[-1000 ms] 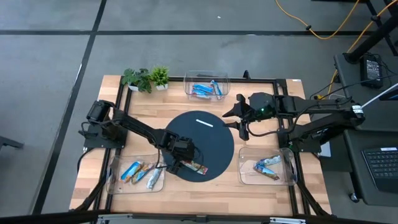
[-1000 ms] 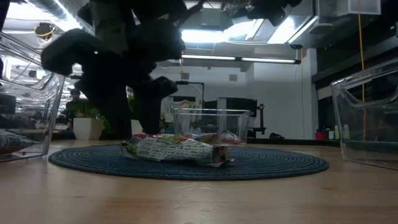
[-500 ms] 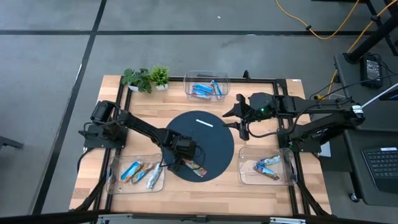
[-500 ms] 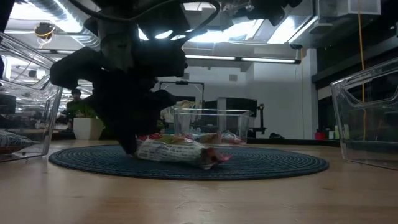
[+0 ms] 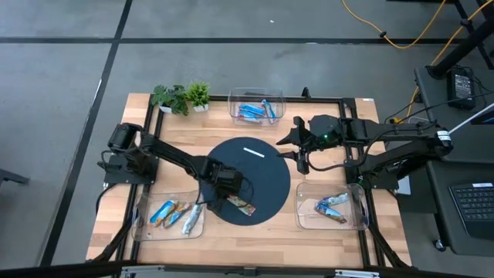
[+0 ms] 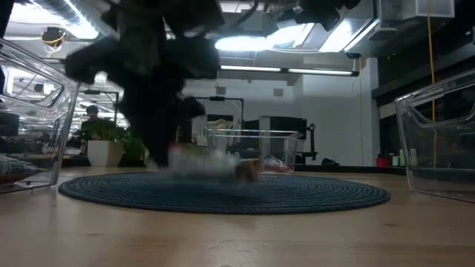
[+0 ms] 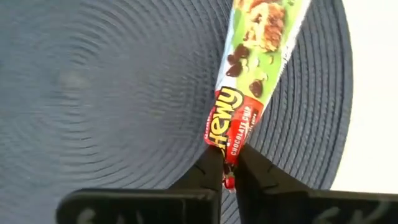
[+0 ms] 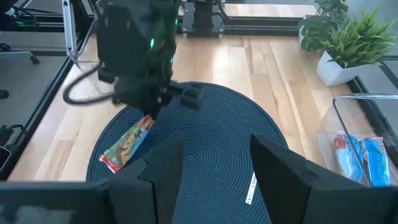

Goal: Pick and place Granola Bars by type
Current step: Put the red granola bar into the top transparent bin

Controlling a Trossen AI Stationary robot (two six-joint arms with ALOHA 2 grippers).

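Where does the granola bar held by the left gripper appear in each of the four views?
High view: granola bar on the mat's lower left.
Low view: blurred, left of centre.
Left wrist view: upper centre, end pinched by the left gripper.
Right wrist view: lower left.
Shared landmark: round dark mat.

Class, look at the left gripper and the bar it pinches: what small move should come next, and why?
Probably lift. The left gripper is shut on one end of the red-and-green Chewy granola bar, whose far end hangs low over the round dark woven mat; raising it should clear the mat before carrying.

Left fingers [image 7: 211,177] pinched, right fingers [image 8: 166,163] apart
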